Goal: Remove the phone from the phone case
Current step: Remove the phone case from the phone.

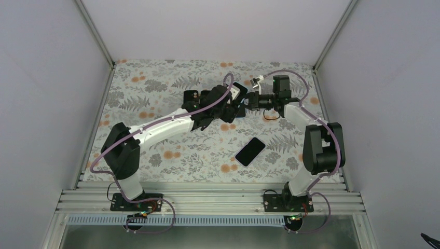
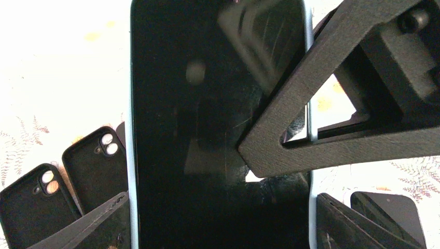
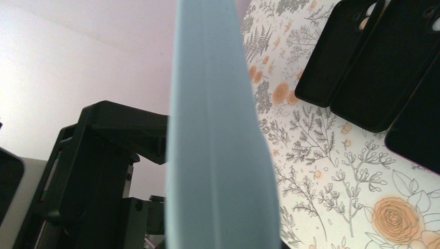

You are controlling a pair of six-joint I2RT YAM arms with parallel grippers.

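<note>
Pale blue silicone marks the phone case, which runs edge-on down the middle of the right wrist view, lifted above the flowered tablecloth. The phone sits inside it, its dark screen filling the centre of the left wrist view with a thin blue rim down both long sides.

In the overhead view the left arm rises from its base at the lower left, bends at a raised elbow, and stretches its white forearm up and to the right, ending in the left gripper near the upper middle of the frame. Its jaws stand wide, and its two fingers clasp the cased phone across its width, one against each long side at the bottom of the wrist view.

The right arm climbs from its base at the lower right to an elbow at the right edge. It then folds back up and inward so that the right gripper points left, meeting the phone from the opposite side. One black finger of that gripper lies across the screen's right edge. Its partner is hidden behind the phone, so I cannot tell whether the jaws have pinched the case.

Two black cases with camera cut-outs lie on the cloth at the lower left of the left wrist view. A bare phone lies flat on the cloth, below and right of the grippers.
</note>
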